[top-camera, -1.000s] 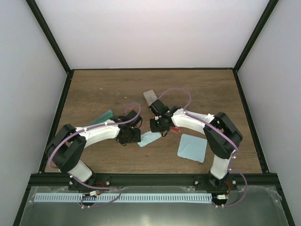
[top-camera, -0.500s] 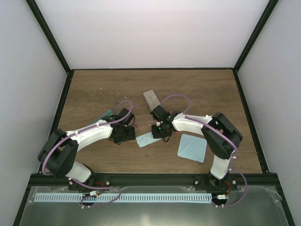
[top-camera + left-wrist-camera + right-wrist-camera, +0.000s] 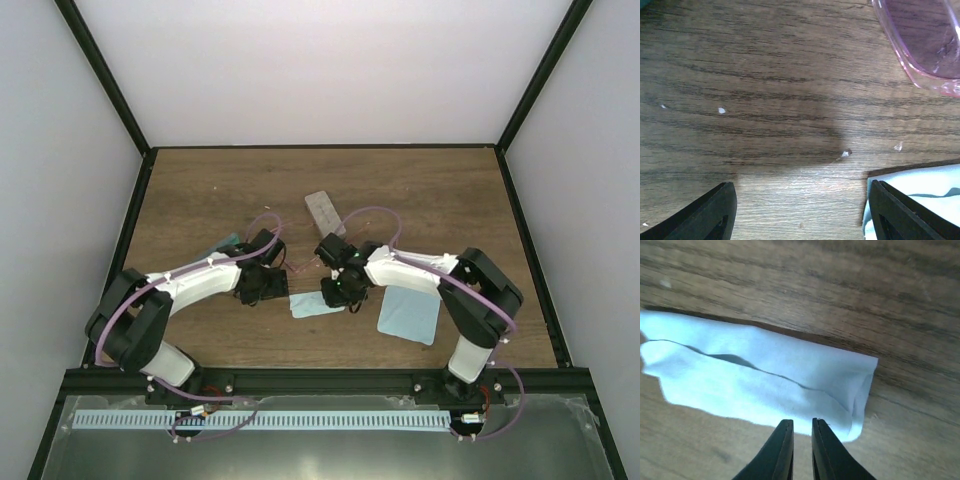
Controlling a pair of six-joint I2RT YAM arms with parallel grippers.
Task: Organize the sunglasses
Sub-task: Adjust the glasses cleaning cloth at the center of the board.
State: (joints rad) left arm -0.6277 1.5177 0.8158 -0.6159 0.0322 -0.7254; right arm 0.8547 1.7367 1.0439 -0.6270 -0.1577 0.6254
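A teal case [image 3: 224,243] lies behind the left gripper [image 3: 801,186], partly under the arm; I cannot tell what it holds. The left gripper's jaws stand wide over bare counter [image 3: 765,75] with nothing between them. The sunglasses [image 3: 922,40], with a pink frame and tinted lens, lie ahead of it and to its right, clear of both fingers. A folded cloth [image 3: 765,385] lies at its right finger and spreads ahead of the right gripper [image 3: 802,422]. That gripper's jaws are narrowed to a slit at the cloth's near edge; they may be touching it, though the view is too close to be sure. A grey case [image 3: 323,210] lies closed on the counter beyond the right gripper. A flat cloth [image 3: 410,315] lies to that gripper's right, apart from it.
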